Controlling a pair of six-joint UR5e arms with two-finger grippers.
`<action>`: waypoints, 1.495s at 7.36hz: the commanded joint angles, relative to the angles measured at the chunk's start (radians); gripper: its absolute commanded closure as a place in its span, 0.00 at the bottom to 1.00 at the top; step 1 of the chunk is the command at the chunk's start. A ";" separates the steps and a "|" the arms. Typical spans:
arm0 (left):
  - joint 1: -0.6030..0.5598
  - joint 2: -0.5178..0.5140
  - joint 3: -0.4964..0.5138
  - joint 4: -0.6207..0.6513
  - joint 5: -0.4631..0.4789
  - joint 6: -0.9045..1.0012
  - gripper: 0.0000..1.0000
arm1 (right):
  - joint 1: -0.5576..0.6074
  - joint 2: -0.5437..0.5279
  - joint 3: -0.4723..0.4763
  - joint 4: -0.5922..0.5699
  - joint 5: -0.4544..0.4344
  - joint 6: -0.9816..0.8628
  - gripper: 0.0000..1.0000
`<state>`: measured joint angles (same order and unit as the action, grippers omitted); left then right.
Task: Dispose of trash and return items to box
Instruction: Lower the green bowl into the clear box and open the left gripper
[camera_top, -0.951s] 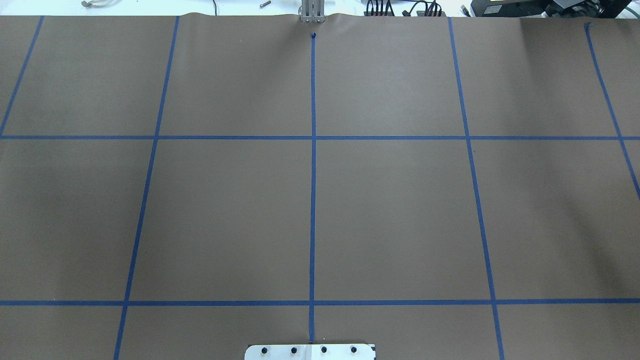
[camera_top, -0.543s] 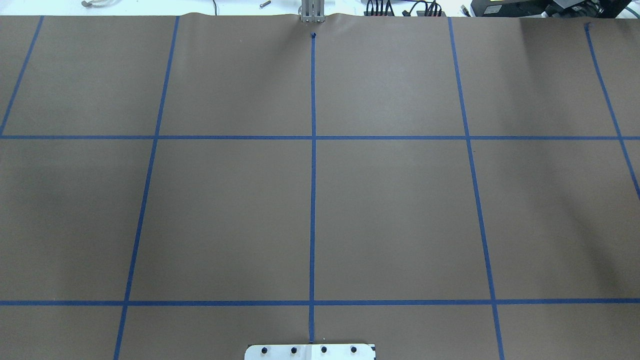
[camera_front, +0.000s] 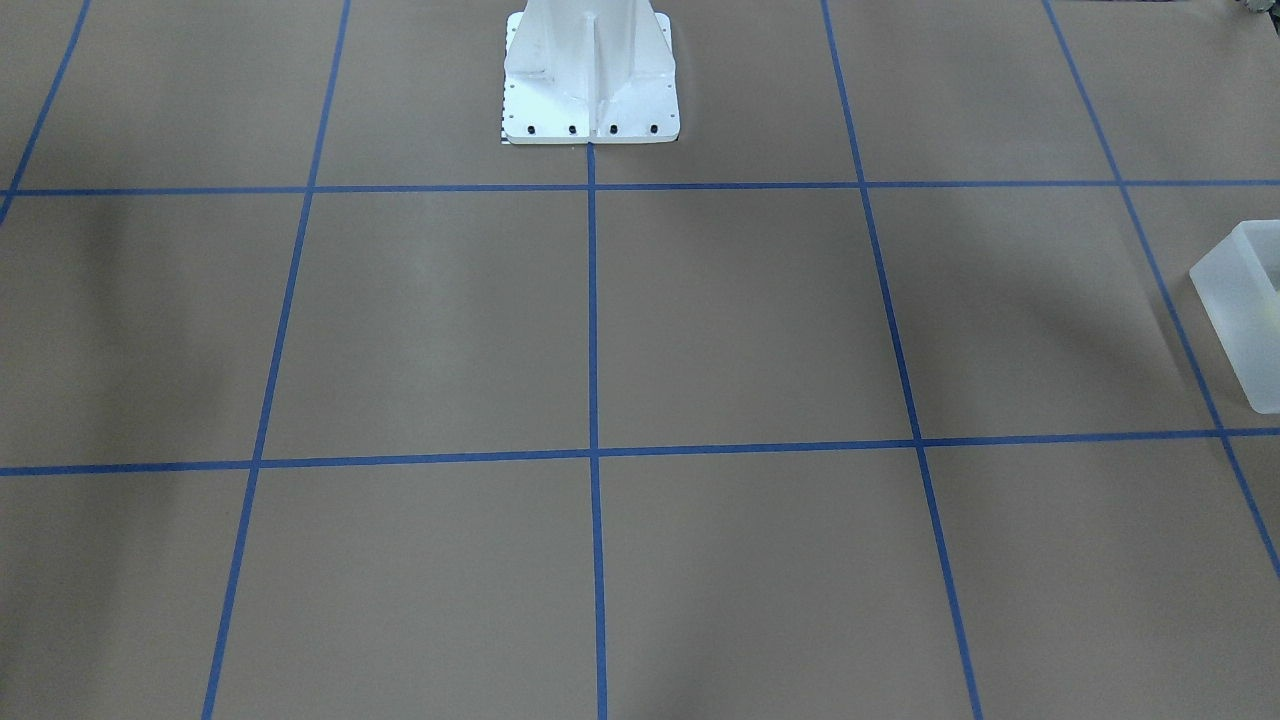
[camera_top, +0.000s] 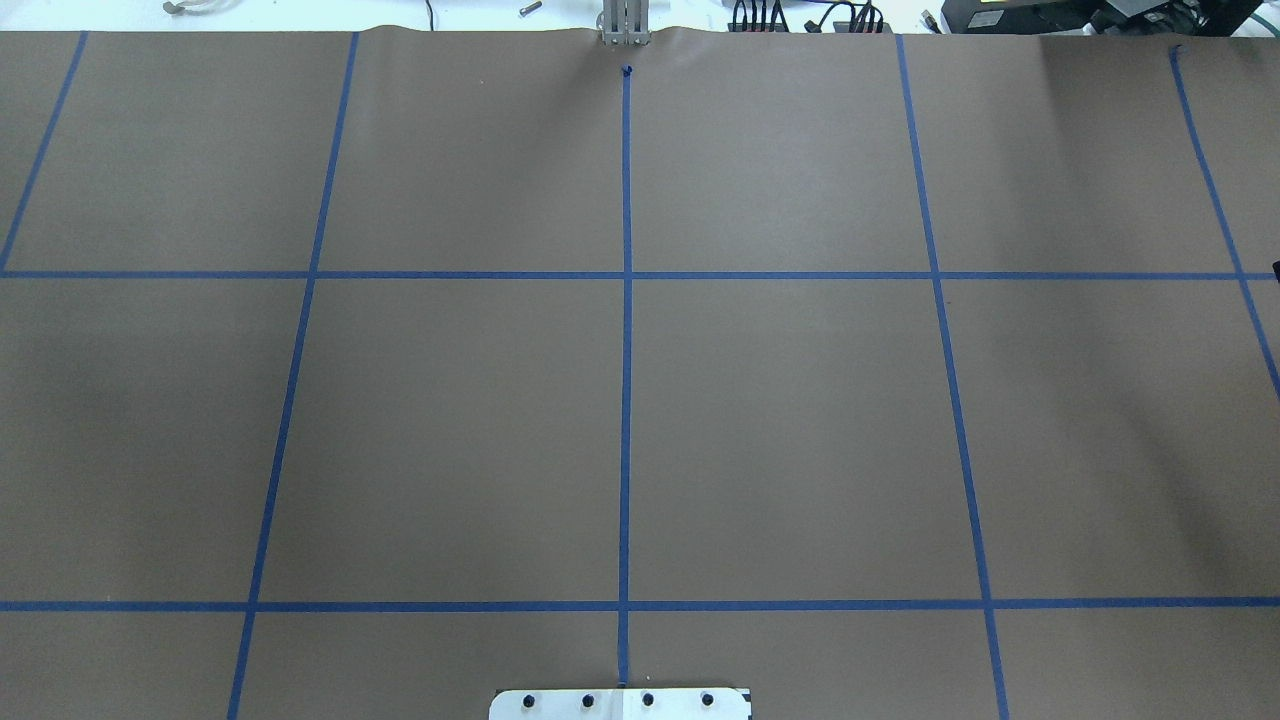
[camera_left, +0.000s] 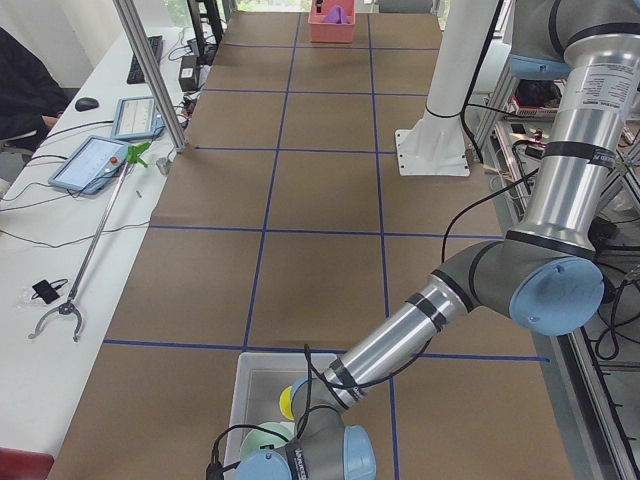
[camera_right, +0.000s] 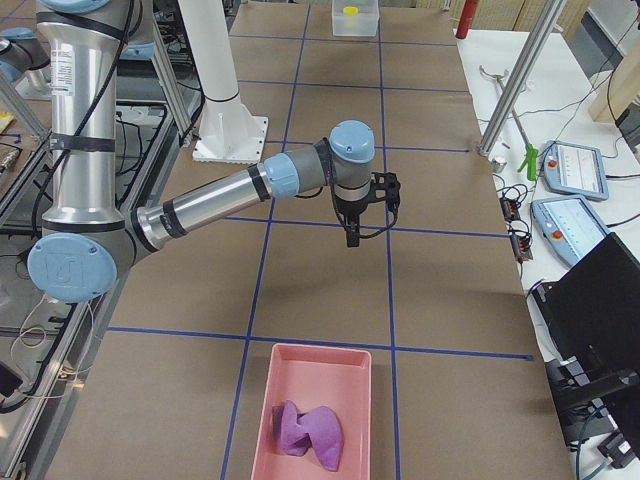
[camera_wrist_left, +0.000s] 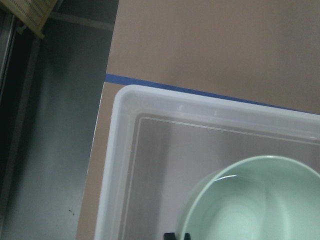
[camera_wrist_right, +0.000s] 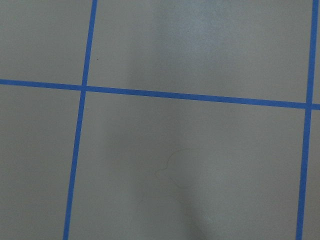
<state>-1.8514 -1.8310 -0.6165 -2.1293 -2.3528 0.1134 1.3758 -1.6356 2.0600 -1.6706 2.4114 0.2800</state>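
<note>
The box (camera_left: 258, 385) is a frosted white bin at the table's left end; it also shows in the front view (camera_front: 1243, 310) and far off in the right side view (camera_right: 356, 20). The yellow cup (camera_left: 286, 403) lies inside it, and my left gripper holds the mint-green bowl (camera_left: 262, 440) above it. My left arm's wrist (camera_left: 305, 455) hangs over the box and hides its gripper. The left wrist view shows the box's corner (camera_wrist_left: 120, 150), the bowl (camera_wrist_left: 250, 200) and a dark tip at the bowl's rim; the gripper is closed on it. My right gripper (camera_right: 352, 238) hangs over bare table; I cannot tell its state.
A pink tray (camera_right: 262, 400) with a purple cloth (camera_right: 305, 432) stands at the table's right end, also seen far off (camera_left: 331, 28). The white robot base (camera_front: 590, 90) stands at mid-table. Tablets and a grabber tool (camera_left: 95, 250) lie on the side bench.
A small dark tip has come into the overhead view at its right edge. Nothing else differs there.
</note>
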 joint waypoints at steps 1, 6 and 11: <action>0.000 -0.010 0.081 -0.136 0.033 -0.085 1.00 | -0.003 0.000 0.000 0.000 0.000 0.001 0.00; 0.009 -0.010 0.086 -0.239 0.030 -0.329 1.00 | -0.003 0.002 0.015 -0.001 0.000 0.001 0.00; 0.021 -0.007 0.083 -0.247 -0.018 -0.345 0.97 | -0.003 0.002 0.015 -0.001 -0.006 0.001 0.00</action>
<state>-1.8360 -1.8388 -0.5334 -2.3736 -2.3439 -0.2304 1.3729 -1.6337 2.0754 -1.6720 2.4055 0.2807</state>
